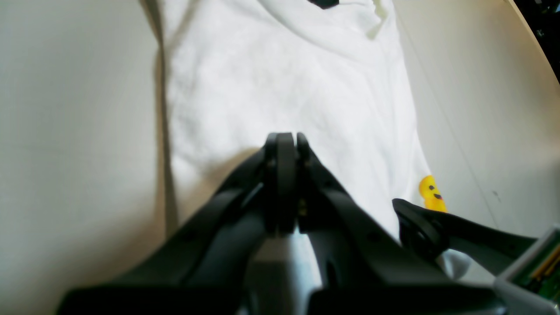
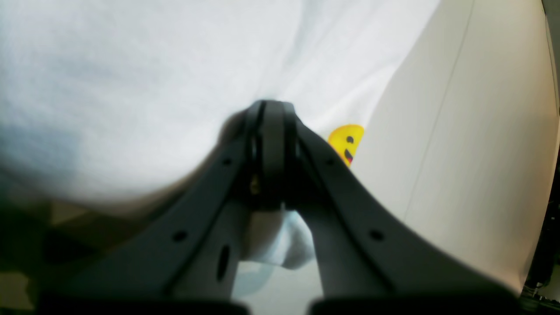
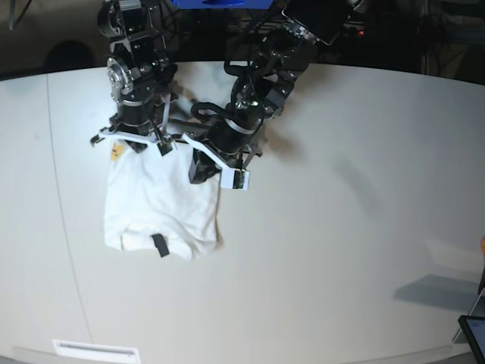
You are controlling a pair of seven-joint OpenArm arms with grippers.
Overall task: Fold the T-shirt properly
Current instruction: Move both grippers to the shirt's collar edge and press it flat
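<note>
Base view: both arms are reached forward and down over the white table (image 3: 341, 227), side by side at the far edge of the T-shirt (image 3: 163, 205). The right gripper (image 3: 135, 136) is angled steeply down at the shirt's far-left corner, beside a yellow smiley print (image 3: 117, 151). The left gripper (image 3: 203, 168) is tilted down at the far-right corner. The shirt is draped from both toward the viewer, plain side up, a black tag (image 3: 159, 245) at its near edge. In each wrist view the jaws are seen clamped together with white cloth pinched between them.
</note>
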